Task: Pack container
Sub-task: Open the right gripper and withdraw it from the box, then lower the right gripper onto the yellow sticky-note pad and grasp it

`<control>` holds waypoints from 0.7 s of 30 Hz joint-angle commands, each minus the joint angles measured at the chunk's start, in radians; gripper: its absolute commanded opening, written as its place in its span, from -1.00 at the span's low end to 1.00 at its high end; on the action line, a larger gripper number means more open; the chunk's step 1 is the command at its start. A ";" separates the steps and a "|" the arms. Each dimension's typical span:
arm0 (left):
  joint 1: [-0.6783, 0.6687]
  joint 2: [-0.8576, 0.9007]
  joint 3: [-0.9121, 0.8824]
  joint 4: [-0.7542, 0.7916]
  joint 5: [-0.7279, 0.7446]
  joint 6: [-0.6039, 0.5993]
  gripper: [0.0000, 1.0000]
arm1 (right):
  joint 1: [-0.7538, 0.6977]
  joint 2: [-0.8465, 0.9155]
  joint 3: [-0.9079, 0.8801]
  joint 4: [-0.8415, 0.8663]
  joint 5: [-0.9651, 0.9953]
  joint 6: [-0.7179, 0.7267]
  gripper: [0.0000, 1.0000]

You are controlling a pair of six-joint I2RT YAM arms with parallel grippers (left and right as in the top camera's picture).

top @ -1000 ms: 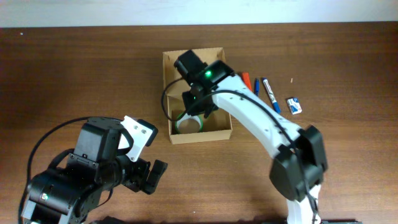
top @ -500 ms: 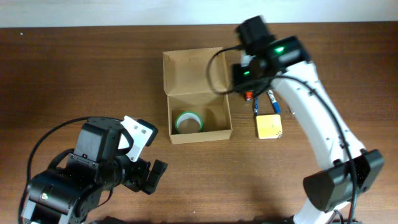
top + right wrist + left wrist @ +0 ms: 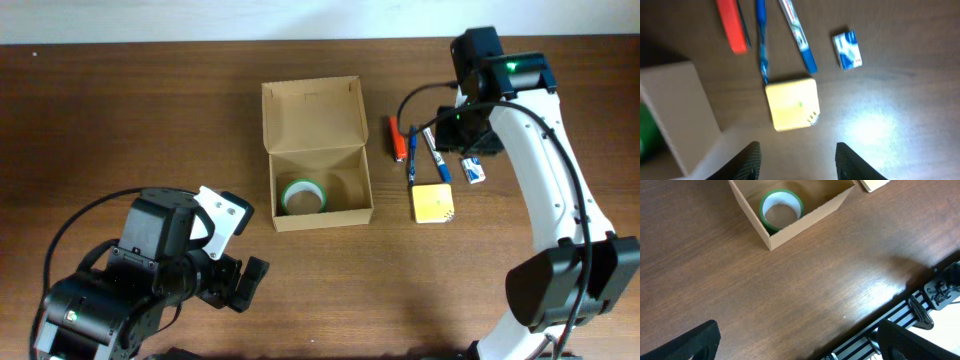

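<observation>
The container [image 3: 315,155] is a tan cardboard box with its flap lid open toward the far side. A green tape roll [image 3: 302,196] lies inside it. The left wrist view shows the container [image 3: 805,217] and the roll [image 3: 781,209] as well. My right gripper [image 3: 468,138] hovers over the stationery to the right of the box. Its jaws [image 3: 800,162] are open and hold nothing. My left gripper [image 3: 245,283] stays near the front edge, wide open and empty [image 3: 800,345].
Right of the box lie an orange marker [image 3: 396,138], a blue pen [image 3: 411,155], a blue-and-white marker [image 3: 436,152], a small blue-and-white eraser packet [image 3: 473,169] and a square yellow pad [image 3: 432,203]. The yellow pad [image 3: 792,104] lies just beyond my right fingertips.
My right arm rose out of the box, swung right over the stationery and opened wider. The tape roll stayed in the box. The left arm has not moved.
</observation>
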 commanded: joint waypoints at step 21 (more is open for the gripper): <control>0.003 -0.006 0.003 0.000 0.014 0.020 0.99 | -0.005 -0.316 -0.667 0.485 -0.044 -0.101 0.59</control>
